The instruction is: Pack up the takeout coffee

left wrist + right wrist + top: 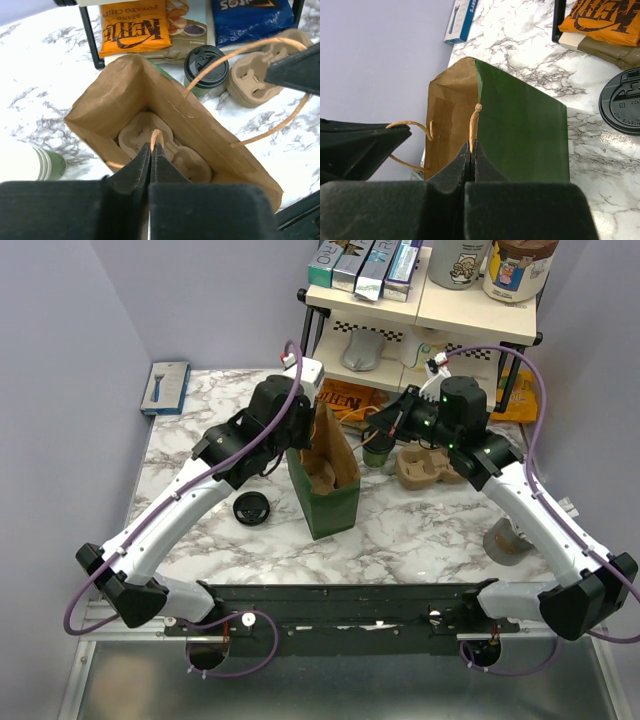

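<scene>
The left gripper [151, 148] is clamped on a twine handle [157, 134] of the paper bag [330, 502], and the right gripper [471, 146] pinches the other handle [475, 116]. An uneven pull could tear a handle or tip the bag. The takeout coffee [205, 66] stands lidded just beside the bag and could be knocked over. Counted: one loose lid [251, 508], one bag, two handles, one coffee, two carriers, the inner carrier [187, 161] bagged and the outer carrier [425, 468] on the table [440, 530]
</scene>
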Robot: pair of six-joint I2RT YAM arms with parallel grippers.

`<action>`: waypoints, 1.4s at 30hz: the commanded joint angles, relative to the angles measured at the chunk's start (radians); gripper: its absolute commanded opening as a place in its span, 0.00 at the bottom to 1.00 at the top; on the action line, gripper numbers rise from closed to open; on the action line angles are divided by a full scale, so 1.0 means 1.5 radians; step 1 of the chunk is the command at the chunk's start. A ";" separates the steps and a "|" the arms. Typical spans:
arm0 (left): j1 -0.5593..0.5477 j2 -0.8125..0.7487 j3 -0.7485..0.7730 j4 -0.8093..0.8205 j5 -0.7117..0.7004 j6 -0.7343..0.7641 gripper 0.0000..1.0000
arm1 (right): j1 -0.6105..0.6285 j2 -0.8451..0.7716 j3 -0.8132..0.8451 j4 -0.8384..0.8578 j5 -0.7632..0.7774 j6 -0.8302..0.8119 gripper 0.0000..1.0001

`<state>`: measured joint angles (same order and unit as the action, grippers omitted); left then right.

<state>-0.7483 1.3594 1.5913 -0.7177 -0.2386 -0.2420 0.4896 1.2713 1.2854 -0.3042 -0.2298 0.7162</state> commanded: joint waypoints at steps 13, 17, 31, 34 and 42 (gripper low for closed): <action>0.137 -0.284 -0.343 0.074 -0.125 -0.510 0.00 | -0.001 -0.044 -0.091 -0.009 0.085 -0.034 0.01; 0.155 -0.345 -0.388 0.072 -0.135 -0.531 0.00 | -0.003 -0.039 -0.103 -0.010 0.089 -0.034 0.01; 0.209 -0.260 -0.453 0.089 0.007 -0.536 0.00 | -0.006 0.009 -0.147 -0.020 0.115 -0.033 0.01; 0.211 -0.240 -0.474 0.117 0.069 -0.535 0.00 | -0.006 0.022 -0.147 -0.021 0.112 -0.035 0.01; 0.214 -0.221 -0.452 0.140 0.090 -0.508 0.00 | -0.006 0.037 -0.130 -0.023 0.068 -0.069 0.13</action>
<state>-0.4339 1.0100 0.8749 -0.5144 -0.1505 -1.0435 0.4843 1.3113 1.0760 -0.3164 -0.0971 0.6670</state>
